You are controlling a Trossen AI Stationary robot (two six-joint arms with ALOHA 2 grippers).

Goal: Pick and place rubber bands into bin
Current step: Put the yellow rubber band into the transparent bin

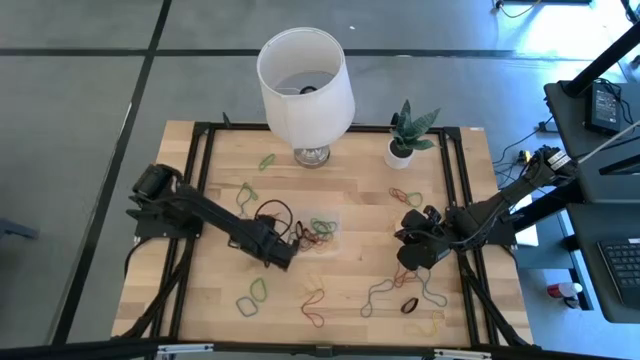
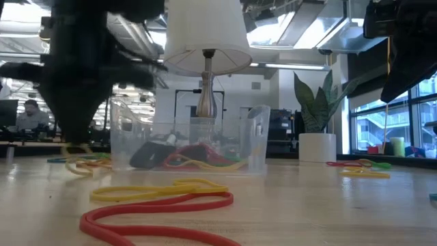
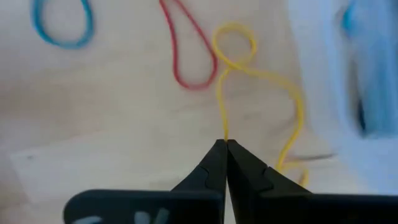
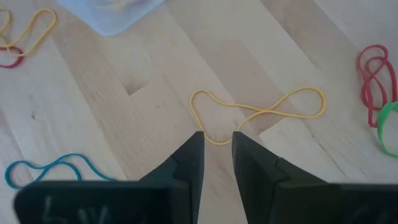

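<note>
a yellow band is pinched by the left tool beside the bin; the lift is the step in hand.

the left tool (image 3: 226,144) is seen closed tight on a yellow rubber band (image 3: 249,68), whose loops lie flat on the counter (image 1: 200,290) next to a red band (image 3: 189,56) and a blue one (image 3: 62,25). in the high view this tool (image 1: 283,262) sits near the middle of the counter, just beside the clear bin (image 1: 318,232), which already holds several bands. the right tool (image 4: 216,142) hangs toward the right edge with its fingers narrowly parted over another yellow band (image 4: 261,109), nothing held. many more bands are scattered along the near edge. the next move is judged to call for a straight lift until the band hangs free, a short carry over the bin's rim, then release; a snag on the neighbouring red band is to be watched for.
</note>
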